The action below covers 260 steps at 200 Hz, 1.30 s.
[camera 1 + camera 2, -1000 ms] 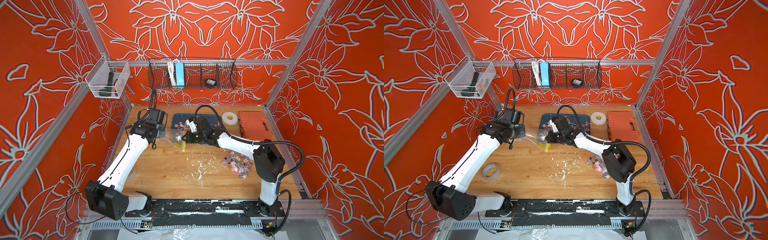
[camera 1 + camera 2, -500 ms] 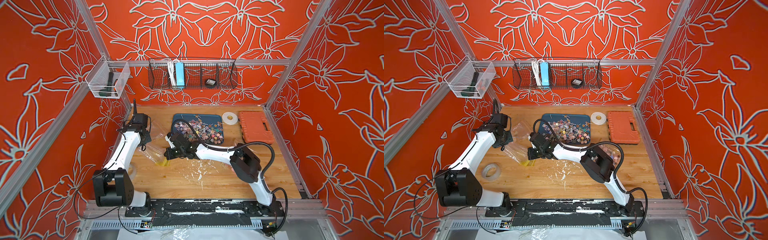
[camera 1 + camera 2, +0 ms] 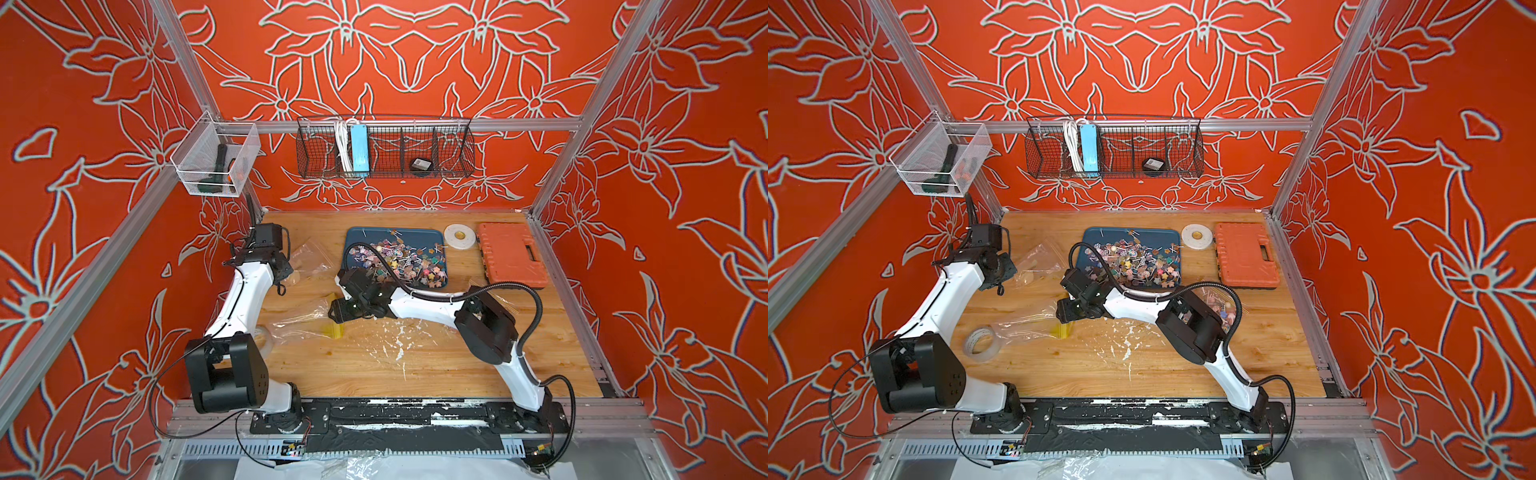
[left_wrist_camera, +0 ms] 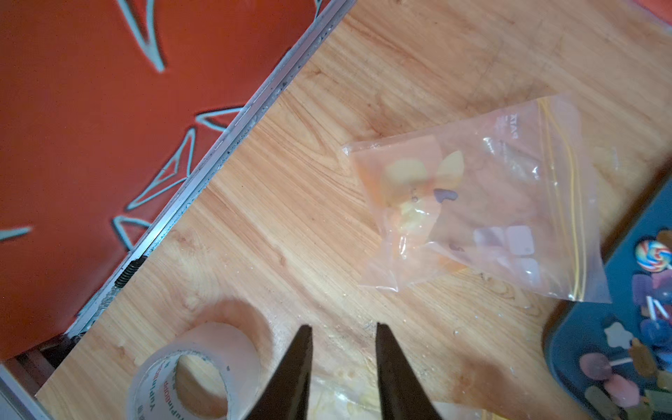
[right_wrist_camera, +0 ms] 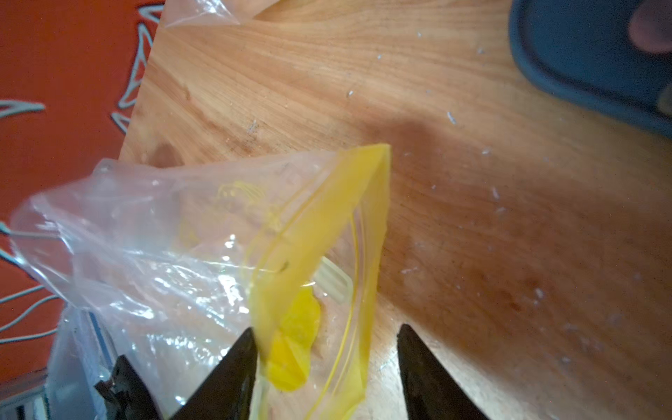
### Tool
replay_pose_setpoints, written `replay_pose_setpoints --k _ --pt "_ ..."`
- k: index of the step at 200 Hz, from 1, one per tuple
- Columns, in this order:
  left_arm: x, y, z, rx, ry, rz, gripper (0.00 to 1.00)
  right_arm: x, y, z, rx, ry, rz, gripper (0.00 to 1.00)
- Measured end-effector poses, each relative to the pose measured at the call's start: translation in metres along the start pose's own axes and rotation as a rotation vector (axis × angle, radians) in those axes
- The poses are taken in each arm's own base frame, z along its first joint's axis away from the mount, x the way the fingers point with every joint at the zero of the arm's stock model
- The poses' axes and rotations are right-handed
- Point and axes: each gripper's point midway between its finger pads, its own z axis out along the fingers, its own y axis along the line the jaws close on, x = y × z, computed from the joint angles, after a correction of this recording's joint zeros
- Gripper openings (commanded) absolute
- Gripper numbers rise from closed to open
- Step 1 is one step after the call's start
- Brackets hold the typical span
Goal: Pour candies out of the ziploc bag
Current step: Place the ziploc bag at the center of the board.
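Released since earlier frame: clear yellow-zipped ziploc bag [image 3: 297, 322], slack at frame centre-left. Left gripper [image 4: 342, 327] parted, empty; right gripper [image 5: 325, 327] spread wide. Multicoloured lollipop candies [image 3: 405, 266] in blue tray [image 3: 399, 235].

You see the candies [image 3: 1136, 266] heaped in the blue tray [image 3: 1104, 236]; the ziploc bag [image 3: 1025, 326] lies near that tray, not touching.
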Motion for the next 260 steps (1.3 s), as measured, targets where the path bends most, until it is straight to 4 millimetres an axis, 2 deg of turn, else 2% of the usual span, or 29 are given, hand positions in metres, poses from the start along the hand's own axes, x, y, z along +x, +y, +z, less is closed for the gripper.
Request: replay_pose_setpoints --k 24,42,59,86,104,119,130,145,163,182,204,227,260 --pt "-0.014 -0.005 -0.021 0.077 -0.084 -0.037 0.32 0.004 -0.004 -0.012 0.022 0.002 -0.020 0.80" --pt "-0.025 -0.009 -0.048 0.164 -0.159 -0.062 0.33 0.003 -0.006 -0.031 0.047 -0.012 -0.036 0.83" --pt "-0.037 -0.015 -0.075 0.249 -0.232 -0.073 0.33 -0.003 -0.003 -0.058 0.066 -0.045 -0.053 0.85" --pt "-0.049 -0.024 -0.110 0.362 -0.306 -0.063 0.33 -0.018 0.002 -0.112 0.104 -0.132 -0.077 0.86" --pt "-0.051 -0.033 -0.124 0.431 -0.321 -0.041 0.33 -0.025 -0.003 -0.145 0.145 -0.178 -0.070 0.85" --pt "-0.046 -0.048 -0.132 0.490 -0.314 -0.003 0.33 -0.026 -0.017 -0.168 0.192 -0.202 -0.053 0.84" --pt "-0.036 -0.066 -0.140 0.543 -0.302 0.047 0.33 -0.021 -0.037 -0.183 0.241 -0.208 -0.026 0.84" --pt "-0.014 -0.099 -0.157 0.636 -0.283 0.133 0.33 -0.009 -0.075 -0.203 0.320 -0.206 0.033 0.83" --pt "0.019 -0.139 -0.179 0.764 -0.258 0.240 0.33 0.011 -0.124 -0.227 0.414 -0.201 0.116 0.83" --pt "0.053 -0.169 -0.196 0.857 -0.230 0.325 0.33 0.033 -0.172 -0.255 0.508 -0.207 0.210 0.82" --pt "0.086 -0.198 -0.209 0.920 -0.204 0.401 0.32 0.058 -0.217 -0.284 0.592 -0.223 0.319 0.80" --pt "0.126 -0.226 -0.225 0.984 -0.178 0.483 0.32 0.083 -0.257 -0.300 0.671 -0.217 0.426 0.74" --pt "0.188 -0.250 -0.246 1.066 -0.135 0.593 0.31 0.122 -0.300 -0.317 0.769 -0.198 0.565 0.71"
